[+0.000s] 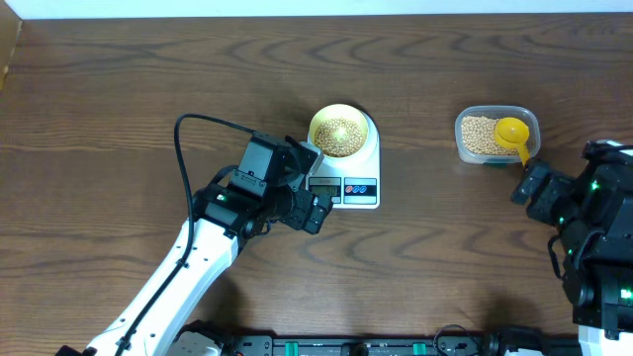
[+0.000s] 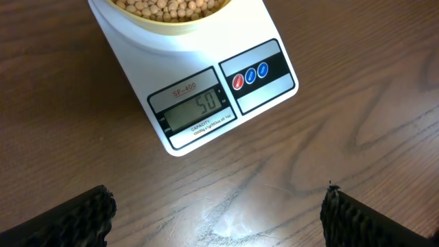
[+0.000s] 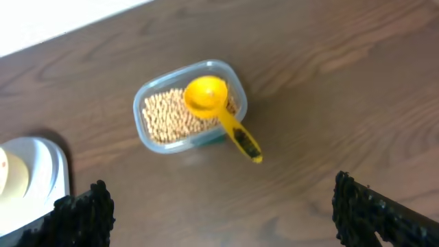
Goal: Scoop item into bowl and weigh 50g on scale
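- You have one scale [image 1: 348,176], one pale yellow bowl [image 1: 339,132], one clear tub [image 1: 492,135], one yellow scoop [image 1: 514,133] and two claws on the wooden table [image 1: 119,99].
- The beans [image 1: 340,136] are too many to count. One heap lies in the bowl, and another in the tub.
- The bowl stands on the round platform, at the 12 o'clock end of the scale. The tub is well apart, at 3 o'clock from the scale.
- The scoop lies in the tub, on the beans, with its handle over the rim toward 5 o'clock.
- Your left claw [image 1: 315,186] is released and grasps nothing. It hangs at 7 o'clock of the scale, just beside it.
- Your right claw [image 1: 529,183] is also released and empty, at 5 o'clock of the tub.
- Only the left wrist view lets you read the display [image 2: 195,110]: it shows 50. The red and blue buttons [image 2: 250,74] are also clear there.
- Only the right wrist view shows the tub and scoop close, with just an edge of the scale at 9 o'clock.
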